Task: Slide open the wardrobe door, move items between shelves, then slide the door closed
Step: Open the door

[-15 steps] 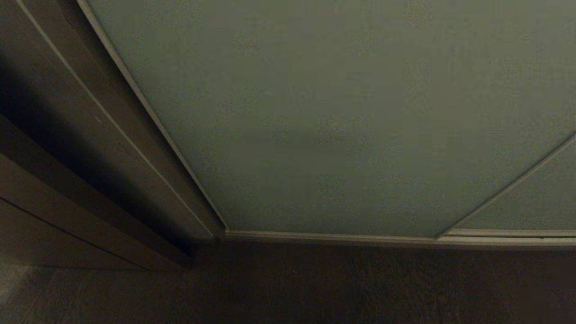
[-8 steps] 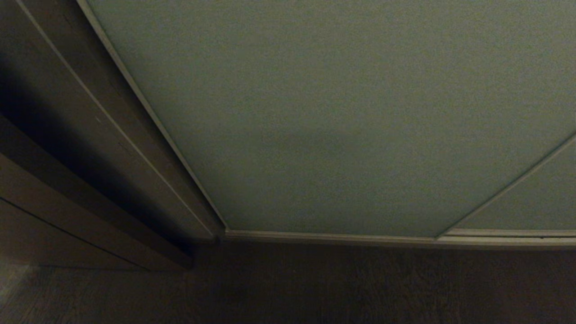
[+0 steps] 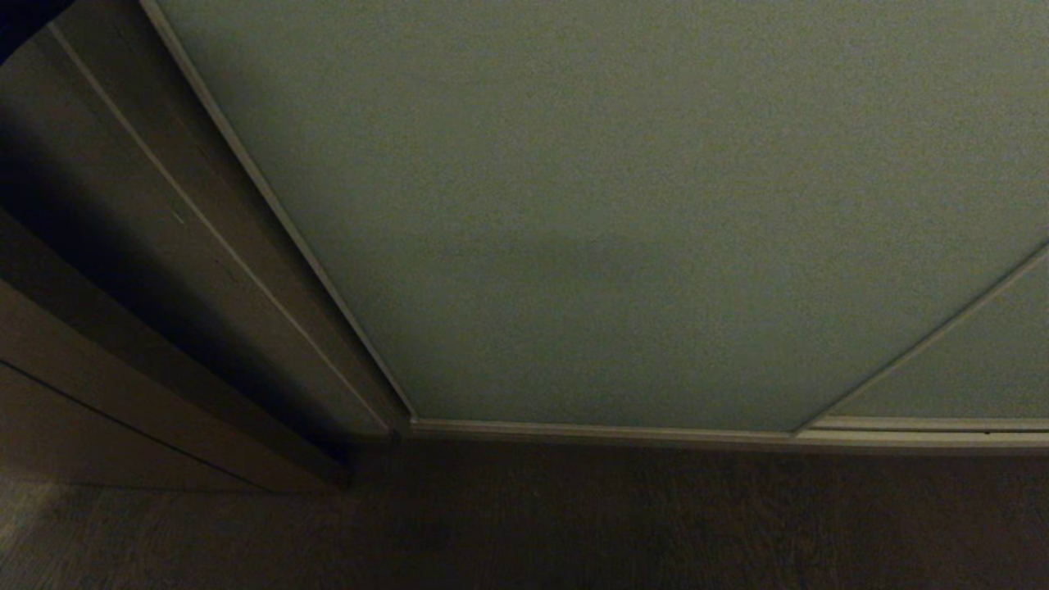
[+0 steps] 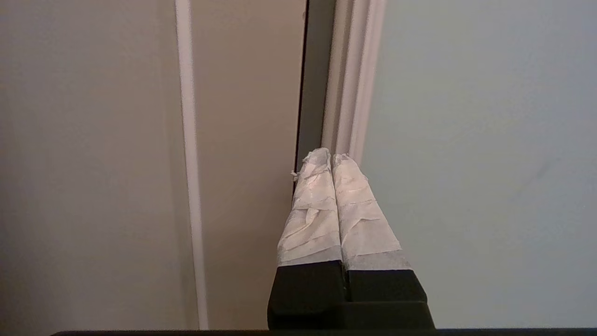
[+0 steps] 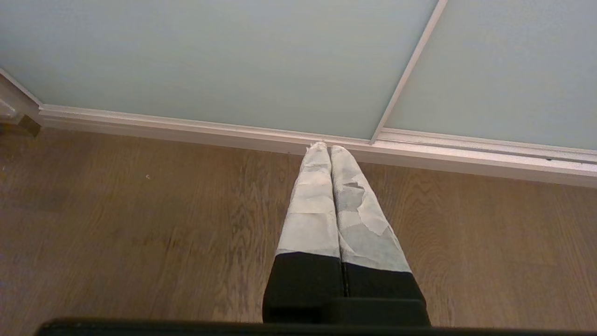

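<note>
Grey-green sliding wardrobe door (image 4: 480, 140) is shut; left gripper (image 4: 331, 158), jaws pressed together, noses at its frame edge at frame centre, likely to push it open.

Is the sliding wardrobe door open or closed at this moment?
Closed: the sliding wardrobe door reaches the brown side panel, and no shelves show.

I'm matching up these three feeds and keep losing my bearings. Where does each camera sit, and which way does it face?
Head view: on the head, facing down at the sliding wardrobe door and floor; no body shows.
Left wrist view: behind the shut left pincer, facing the door's frame edge and brown side panel.
Right wrist view: behind the shut right pincer, facing floor and bottom rail.
All share the door.
</note>
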You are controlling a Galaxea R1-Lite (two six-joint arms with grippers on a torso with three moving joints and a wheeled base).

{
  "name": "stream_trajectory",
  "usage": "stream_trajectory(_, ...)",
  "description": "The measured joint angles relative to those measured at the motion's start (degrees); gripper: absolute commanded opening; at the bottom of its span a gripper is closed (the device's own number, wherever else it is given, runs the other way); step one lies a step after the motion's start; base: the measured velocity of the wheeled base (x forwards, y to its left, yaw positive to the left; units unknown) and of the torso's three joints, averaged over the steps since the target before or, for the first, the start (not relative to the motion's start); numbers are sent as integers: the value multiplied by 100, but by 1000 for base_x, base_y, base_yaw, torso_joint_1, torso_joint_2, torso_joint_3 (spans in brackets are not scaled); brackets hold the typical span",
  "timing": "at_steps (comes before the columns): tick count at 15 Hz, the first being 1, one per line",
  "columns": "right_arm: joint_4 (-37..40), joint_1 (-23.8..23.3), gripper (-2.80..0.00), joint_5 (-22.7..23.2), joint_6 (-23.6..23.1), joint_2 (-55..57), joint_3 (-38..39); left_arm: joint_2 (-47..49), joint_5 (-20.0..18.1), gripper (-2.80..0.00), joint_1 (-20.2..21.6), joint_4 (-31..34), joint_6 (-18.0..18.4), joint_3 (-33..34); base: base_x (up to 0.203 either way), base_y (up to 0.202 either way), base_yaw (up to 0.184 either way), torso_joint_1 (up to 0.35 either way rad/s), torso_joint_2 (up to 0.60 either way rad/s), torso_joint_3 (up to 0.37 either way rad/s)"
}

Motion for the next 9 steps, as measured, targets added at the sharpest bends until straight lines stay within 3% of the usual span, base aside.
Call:
stream_trajectory(5,0,0,-280,0,0,0,0,83,310,-280,0,172,13,-236,0,0,0,0,0,0)
stream_trajectory(9,-2,0,-280,-1,-2,0,0,190,333,-280,0,185,-23,-316,0,0,0,0,0,0)
